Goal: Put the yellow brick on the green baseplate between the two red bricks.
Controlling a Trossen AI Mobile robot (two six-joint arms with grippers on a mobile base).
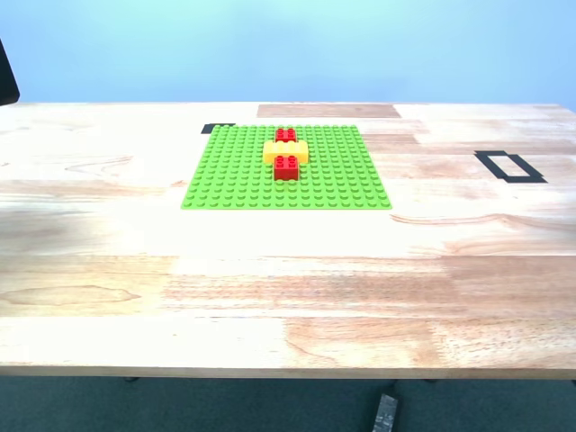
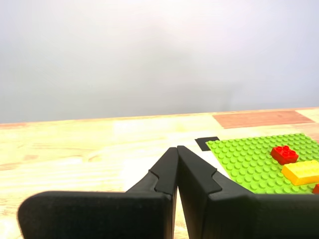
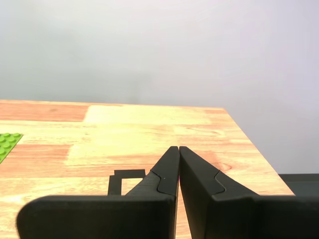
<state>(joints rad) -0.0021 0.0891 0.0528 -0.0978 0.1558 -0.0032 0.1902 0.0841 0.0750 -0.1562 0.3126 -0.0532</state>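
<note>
While our first pincer (image 2: 177, 149) and our second pincer (image 3: 178, 149) are both pressed together with nothing in them, they hang over the wooden worktop (image 1: 288, 288). Nothing blocks the green baseplate (image 1: 351, 184). On it, the yellow brick (image 1: 285, 151) sits between the two red bricks (image 1: 286, 167), touching both. A black tape rectangle (image 1: 509, 166) lies well apart.
</note>
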